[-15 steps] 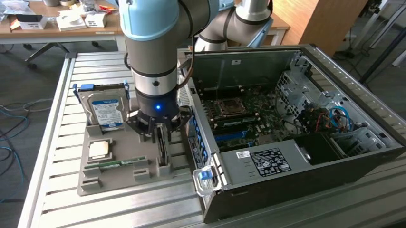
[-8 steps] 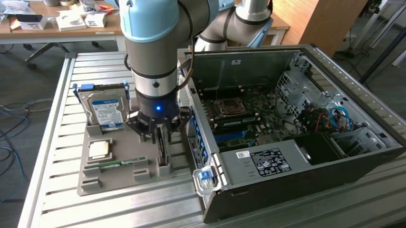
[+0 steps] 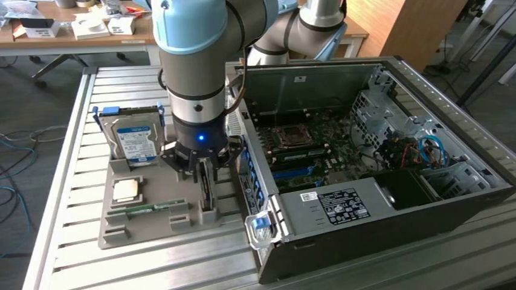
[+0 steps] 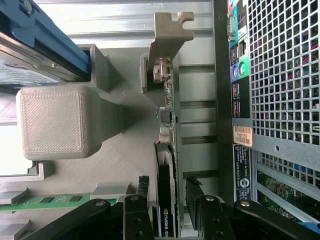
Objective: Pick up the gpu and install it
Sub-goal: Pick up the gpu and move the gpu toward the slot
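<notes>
Wrist view: gripper [image 4: 168, 192] open, one finger on either side of the gpu [image 4: 166, 167]. Exterior view: the gpu stands on edge in a gray tray [image 3: 145, 232] on the counter [image 3: 121, 266], just beside the open computer case [image 3: 387, 223].

Partial "NVIDIA" lettering on the gpu [image 4: 169, 215]; case label [image 4: 243, 136] illegible

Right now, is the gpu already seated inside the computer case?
No, the gpu stands on edge in the gray holder beside the case, the open gripper straddling it.
</notes>
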Controlling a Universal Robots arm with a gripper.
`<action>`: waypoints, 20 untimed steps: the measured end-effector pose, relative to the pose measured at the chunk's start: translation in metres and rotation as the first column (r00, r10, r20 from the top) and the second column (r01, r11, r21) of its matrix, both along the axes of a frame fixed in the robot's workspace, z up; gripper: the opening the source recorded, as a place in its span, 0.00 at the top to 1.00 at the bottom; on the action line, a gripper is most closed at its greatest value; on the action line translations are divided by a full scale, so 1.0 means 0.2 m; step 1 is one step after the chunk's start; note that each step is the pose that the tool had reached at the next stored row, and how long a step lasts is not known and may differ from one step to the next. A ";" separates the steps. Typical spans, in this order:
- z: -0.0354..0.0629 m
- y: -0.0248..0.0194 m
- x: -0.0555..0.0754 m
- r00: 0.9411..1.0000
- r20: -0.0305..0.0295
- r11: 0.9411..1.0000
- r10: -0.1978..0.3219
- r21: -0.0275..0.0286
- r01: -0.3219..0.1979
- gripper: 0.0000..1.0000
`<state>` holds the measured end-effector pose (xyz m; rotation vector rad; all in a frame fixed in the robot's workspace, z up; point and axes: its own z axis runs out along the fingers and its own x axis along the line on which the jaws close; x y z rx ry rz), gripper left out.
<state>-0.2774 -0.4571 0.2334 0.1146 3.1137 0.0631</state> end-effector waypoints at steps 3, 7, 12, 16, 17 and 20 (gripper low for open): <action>0.000 0.000 0.00 1.000 0.000 1.000 0.000 0.000 0.000 0.57; 0.000 0.000 0.00 1.000 0.000 1.000 0.000 0.000 0.000 0.65; 0.000 0.000 0.00 1.000 0.000 1.000 0.000 0.000 0.000 0.65; -0.003 0.000 0.00 1.000 0.000 1.000 0.000 0.000 0.000 0.65; -0.003 0.000 0.00 1.000 0.000 1.000 0.000 0.000 0.000 0.65; -0.009 0.000 0.00 1.000 0.000 1.000 0.000 0.000 0.000 0.65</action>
